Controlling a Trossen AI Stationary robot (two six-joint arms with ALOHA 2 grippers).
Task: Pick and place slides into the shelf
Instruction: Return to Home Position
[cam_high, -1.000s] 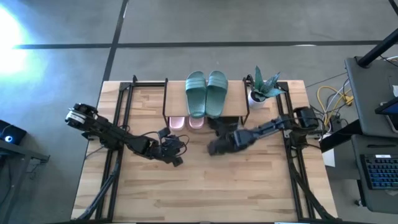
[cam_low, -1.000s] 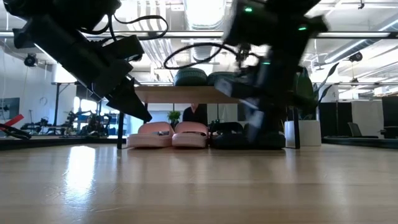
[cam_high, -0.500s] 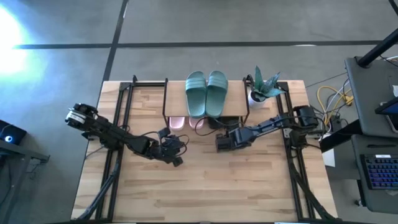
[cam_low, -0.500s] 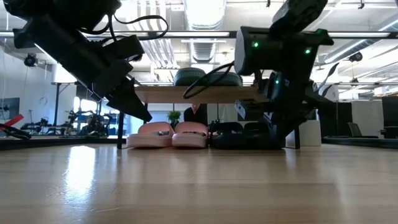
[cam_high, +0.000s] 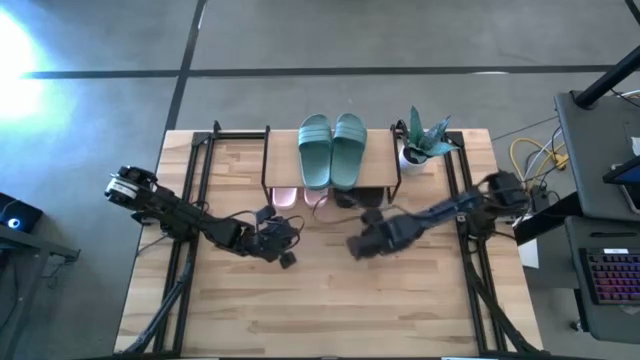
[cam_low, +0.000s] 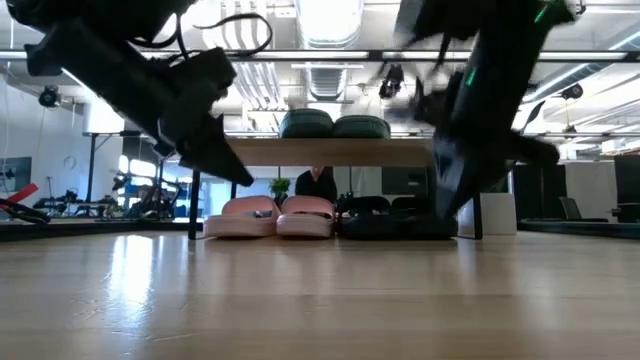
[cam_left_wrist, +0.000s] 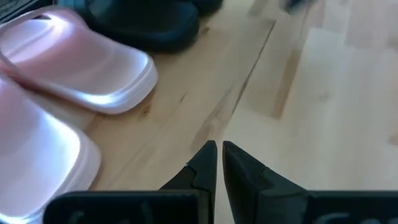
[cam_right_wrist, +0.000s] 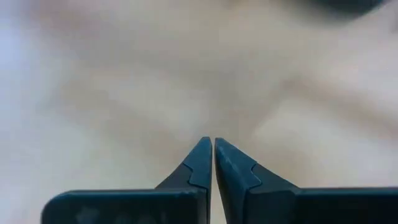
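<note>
Wooden tabletop (cam_high: 330, 300) carries the shelf (cam_high: 283, 160) near its far edge, with a teal-green pair of slides (cam_high: 333, 148) lying side by side on the top board. Under the board the pink pair (cam_low: 268, 216) sits at the left, with the black pair (cam_low: 385, 218) just beside it at the right. Left gripper (cam_left_wrist: 219, 149) hangs near the pink slides, fingers clenched on nothing. The right gripper (cam_right_wrist: 213, 144) hovers in front of the shelf, likewise clenched and empty.
</note>
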